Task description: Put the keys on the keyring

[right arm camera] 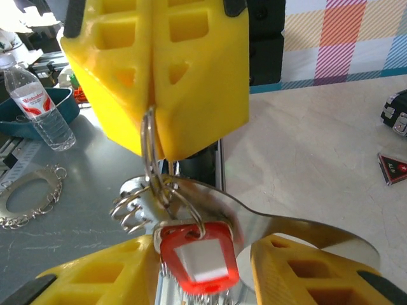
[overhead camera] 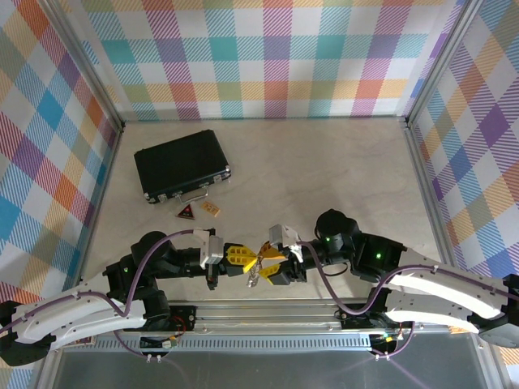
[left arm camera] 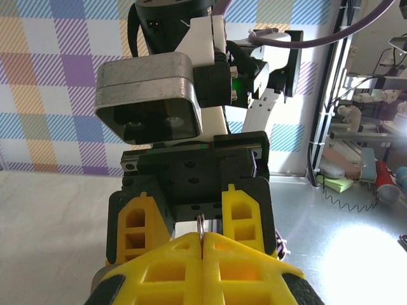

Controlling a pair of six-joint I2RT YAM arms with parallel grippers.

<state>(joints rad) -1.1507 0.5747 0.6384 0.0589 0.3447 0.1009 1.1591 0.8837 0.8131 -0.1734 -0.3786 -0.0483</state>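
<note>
L gripper [left arm camera: 202, 246] is pinched shut on the keyring [right arm camera: 280, 225] in mid-air, R gripper [right arm camera: 203, 283] jaws stand apart w/ the key [right arm camera: 198, 254] hanging between them, so any sideways snag by R prob yanks the thin wire out of L's pinch.

A closed black case [overhead camera: 182, 164] lies far left on the pale table [overhead camera: 324, 162]. Just in front of it, a dark triangular tag [overhead camera: 186, 212] and a tan rectangular tag [overhead camera: 211, 209] lie side by side. A water bottle [right arm camera: 38, 108] stands by a teal bowl [right arm camera: 68, 105].
</note>
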